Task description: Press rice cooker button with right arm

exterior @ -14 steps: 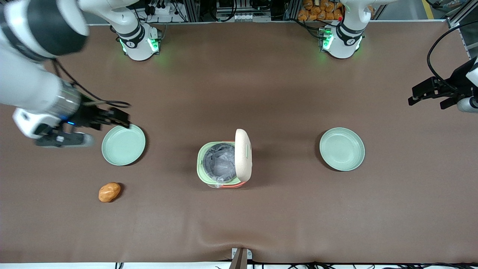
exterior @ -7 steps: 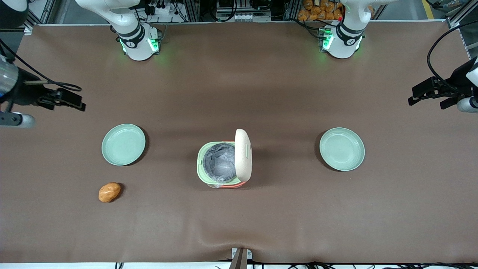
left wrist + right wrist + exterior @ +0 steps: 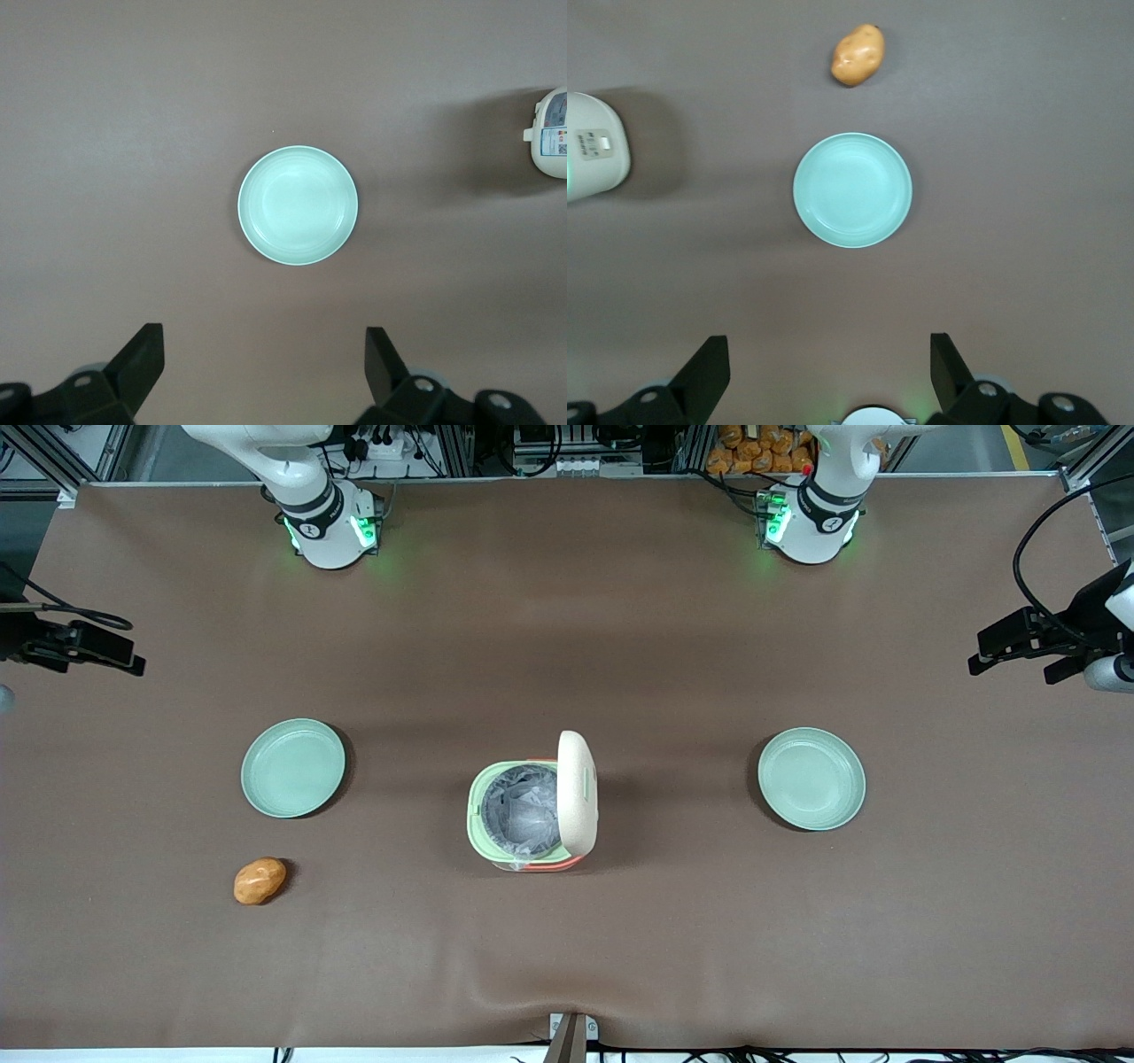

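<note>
The rice cooker stands mid-table with its cream lid upright and the grey inner pot exposed. Its pink band shows at the side nearest the front camera. I cannot make out its button in any view. The right arm's gripper hovers at the working arm's end of the table, well apart from the cooker. It is open, with nothing between its black fingers. In the right wrist view the gripper looks down on a green plate, and the cooker's lid shows at the frame's edge.
A pale green plate lies between the gripper and the cooker, with an orange-brown potato nearer the front camera. A second green plate lies toward the parked arm's end.
The right arm has drawn back from the nearby green plate toward its own end of the table. Most of the arm has left the front view. The cooker has not moved.
</note>
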`<action>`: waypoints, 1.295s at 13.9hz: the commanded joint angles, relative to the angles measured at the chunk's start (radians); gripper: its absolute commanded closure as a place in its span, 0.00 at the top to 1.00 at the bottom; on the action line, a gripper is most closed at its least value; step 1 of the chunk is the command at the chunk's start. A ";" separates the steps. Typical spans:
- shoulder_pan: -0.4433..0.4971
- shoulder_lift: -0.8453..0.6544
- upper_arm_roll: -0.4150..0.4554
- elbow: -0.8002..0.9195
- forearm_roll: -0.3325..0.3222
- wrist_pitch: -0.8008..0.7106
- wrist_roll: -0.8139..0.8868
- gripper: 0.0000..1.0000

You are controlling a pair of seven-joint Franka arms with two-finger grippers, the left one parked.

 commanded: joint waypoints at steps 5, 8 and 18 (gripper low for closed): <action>-0.011 -0.043 -0.031 -0.076 -0.028 0.011 -0.065 1.00; -0.011 -0.043 -0.033 -0.077 -0.056 0.017 -0.073 1.00; -0.009 -0.044 -0.033 -0.073 -0.053 0.007 -0.073 1.00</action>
